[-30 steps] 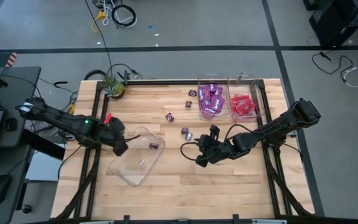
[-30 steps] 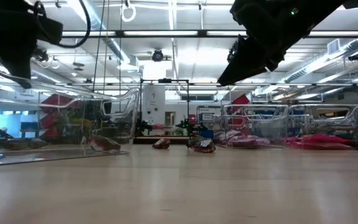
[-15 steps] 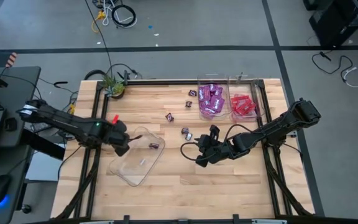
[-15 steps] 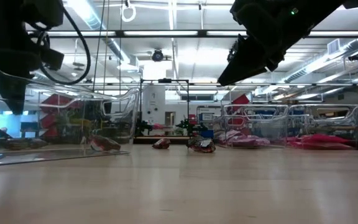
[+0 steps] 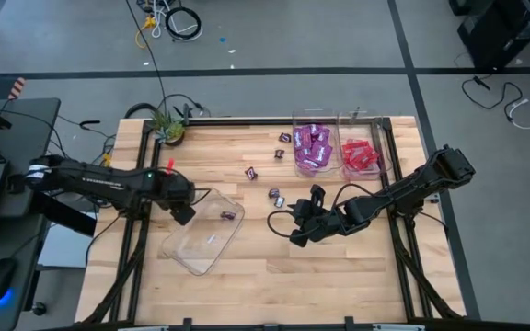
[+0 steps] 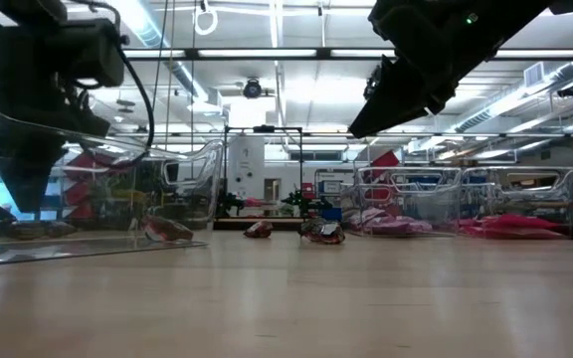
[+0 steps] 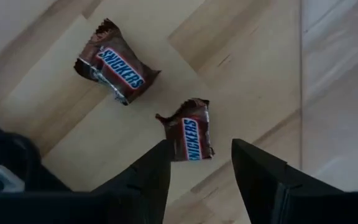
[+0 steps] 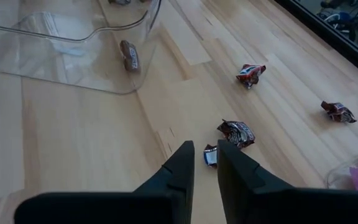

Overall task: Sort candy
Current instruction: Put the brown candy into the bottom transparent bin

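Note:
Small brown wrapped candy lies about the table: one piece (image 5: 227,215) in the clear tray (image 5: 201,246), others loose on the wood (image 5: 251,172) (image 5: 276,197). My left gripper (image 5: 183,213) points down over the wood by the tray's left end, open. Its wrist view shows one brown candy (image 7: 191,138) lying below, between the fingertips, and a second (image 7: 115,68) just beyond. My right gripper (image 5: 295,227) hangs above the table's middle. Its fingers stand a narrow gap apart with nothing between them, near two loose pieces (image 8: 237,132) (image 8: 210,155).
Two clear bins stand at the far right, one with purple packets (image 5: 313,147), one with red packets (image 5: 359,156). A small plant (image 5: 167,129) sits at the far left corner. More brown pieces lie near the bins (image 5: 284,137). Bare wood stretches along the near edge.
My left gripper has come down over the wood by the tray's left end and shifted a little. The tray and the loose candy have kept their places.

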